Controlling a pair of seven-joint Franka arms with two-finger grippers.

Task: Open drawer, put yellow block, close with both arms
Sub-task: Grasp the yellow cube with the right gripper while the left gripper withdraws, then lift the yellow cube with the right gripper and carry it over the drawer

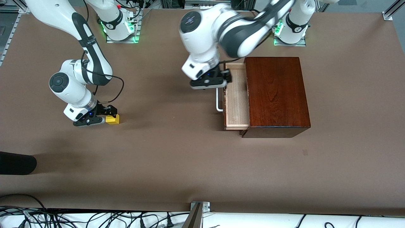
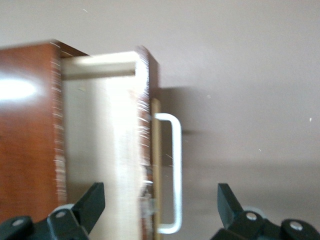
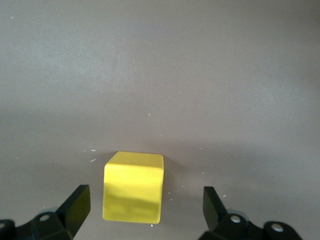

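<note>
Two steps overlap: the left gripper (image 2: 157, 210), wide open, hangs over the part-open drawer (image 1: 236, 98), while the right gripper (image 3: 145, 212), also wide, straddles the yellow block (image 3: 133, 187) on the counter (image 1: 177, 152) well apart from the drawer, so closing on it comes next.

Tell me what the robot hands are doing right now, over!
Left end effector open over drawer handle. Right end effector open at yellow block, on table. Drawer partly open. Nothing between.

A black rounded object (image 1: 15, 162) lies on the brown table (image 1: 177, 158), nearer to the front camera than the right gripper (image 1: 107, 115), and cables (image 1: 95, 218) lie nearer still.
</note>
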